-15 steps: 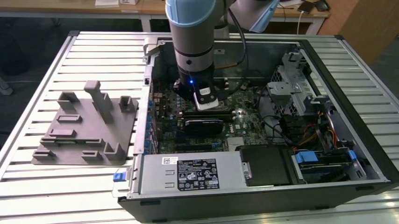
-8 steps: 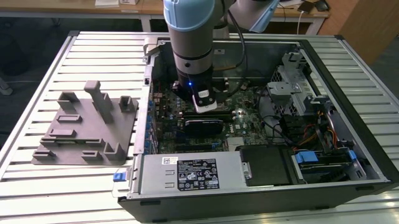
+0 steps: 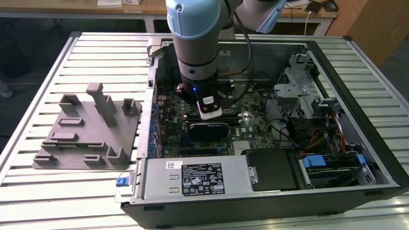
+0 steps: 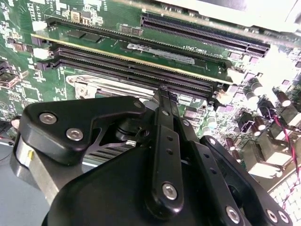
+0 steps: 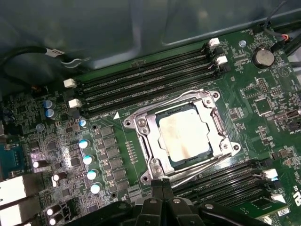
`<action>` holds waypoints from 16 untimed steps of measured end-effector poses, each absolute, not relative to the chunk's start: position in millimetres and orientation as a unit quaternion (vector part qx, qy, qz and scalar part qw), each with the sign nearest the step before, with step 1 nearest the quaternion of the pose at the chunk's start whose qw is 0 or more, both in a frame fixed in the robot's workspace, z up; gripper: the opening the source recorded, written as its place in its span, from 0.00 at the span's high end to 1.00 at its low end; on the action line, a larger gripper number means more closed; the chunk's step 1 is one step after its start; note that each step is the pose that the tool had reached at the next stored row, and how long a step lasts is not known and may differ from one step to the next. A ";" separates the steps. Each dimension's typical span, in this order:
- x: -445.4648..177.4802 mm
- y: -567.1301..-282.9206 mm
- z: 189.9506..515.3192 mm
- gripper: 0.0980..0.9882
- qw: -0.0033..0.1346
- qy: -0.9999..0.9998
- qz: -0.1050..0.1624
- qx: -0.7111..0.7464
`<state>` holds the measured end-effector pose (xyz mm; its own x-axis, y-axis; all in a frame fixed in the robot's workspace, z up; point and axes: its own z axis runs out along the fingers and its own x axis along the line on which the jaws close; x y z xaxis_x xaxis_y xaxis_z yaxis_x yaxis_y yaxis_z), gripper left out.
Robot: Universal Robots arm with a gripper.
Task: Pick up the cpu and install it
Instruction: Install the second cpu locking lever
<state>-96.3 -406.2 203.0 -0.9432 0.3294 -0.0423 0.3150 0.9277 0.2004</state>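
Inside the open computer case (image 3: 332, 96), the arm (image 3: 198, 43) reached down over the motherboard (image 5: 263, 94), and its gripper (image 5: 162, 186) hung just above the socket frame (image 5: 141, 125); its fingers were closed, and the black linkage seen in the second wrist view carried nothing visible. In the first wrist view the cpu (image 5: 183, 136) lay flat in the socket, apart from the gripper, with memory slots (image 5: 146, 80) beside it. On the slatted table (image 3: 38, 86), the grey fixture block (image 3: 89, 134) sat toward the exterior view's left of the case.
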 end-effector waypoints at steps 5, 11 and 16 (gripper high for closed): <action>-96.5 -409.1 201.5 0.99 0.036 0.980 0.104 0.165; -97.2 -409.1 198.5 0.99 0.035 0.979 0.112 0.165; -98.3 -409.2 195.8 0.99 0.035 0.979 0.114 0.165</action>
